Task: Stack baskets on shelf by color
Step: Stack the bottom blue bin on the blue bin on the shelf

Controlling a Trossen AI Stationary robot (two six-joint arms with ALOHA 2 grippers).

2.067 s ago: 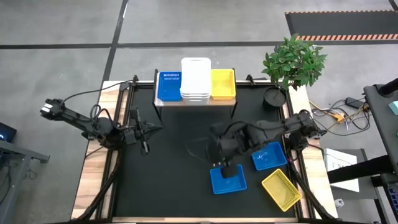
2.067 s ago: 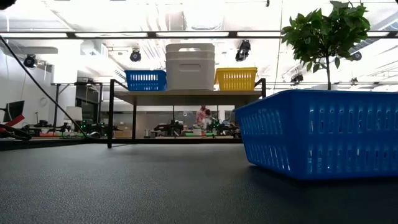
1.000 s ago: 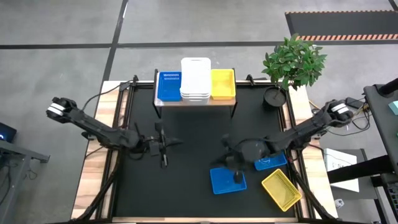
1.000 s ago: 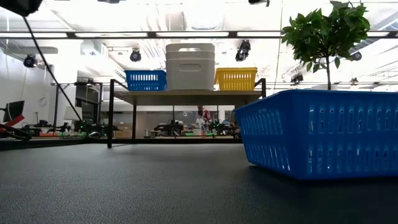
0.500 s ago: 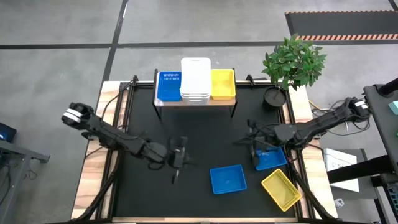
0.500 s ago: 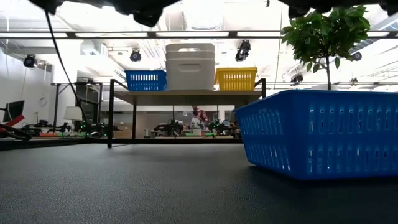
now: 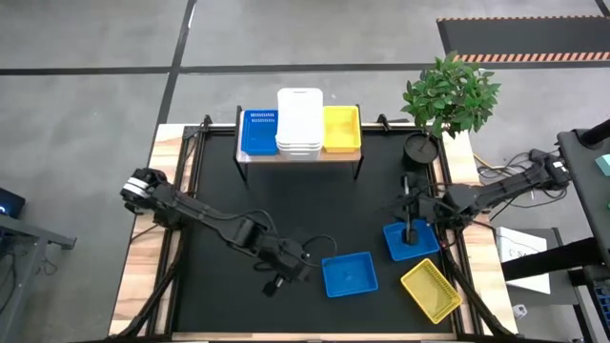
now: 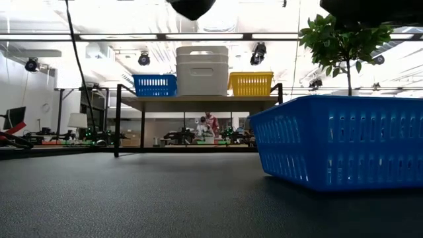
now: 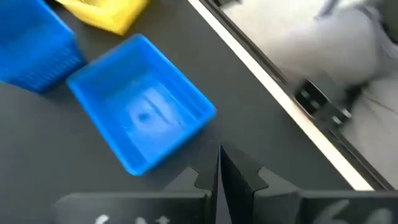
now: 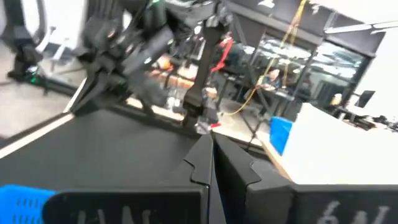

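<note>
Black matting covers the counter (image 7: 315,205) seen from above, where the low wooden-topped shelf (image 7: 298,154) at the far edge already carries one blue perforated basket (image 7: 258,132), a white stack (image 7: 299,122) and a yellow basket (image 7: 341,129). Three baskets remain loose: a blue tray mid-counter (image 7: 349,274), another blue one (image 7: 411,238) and a yellow one (image 7: 431,290). Collecting a loose blue basket looks like the step in hand; next, the left gripper (image 7: 284,277), just beside the mid-counter tray, must open and take its rim. The right gripper (image 7: 410,232) hangs over the other blue tray. Low view: the near blue basket (image 8: 337,142) stands on the counter, unheld. Wrist views: both pairs of jaws sit pressed together, empty.
</note>
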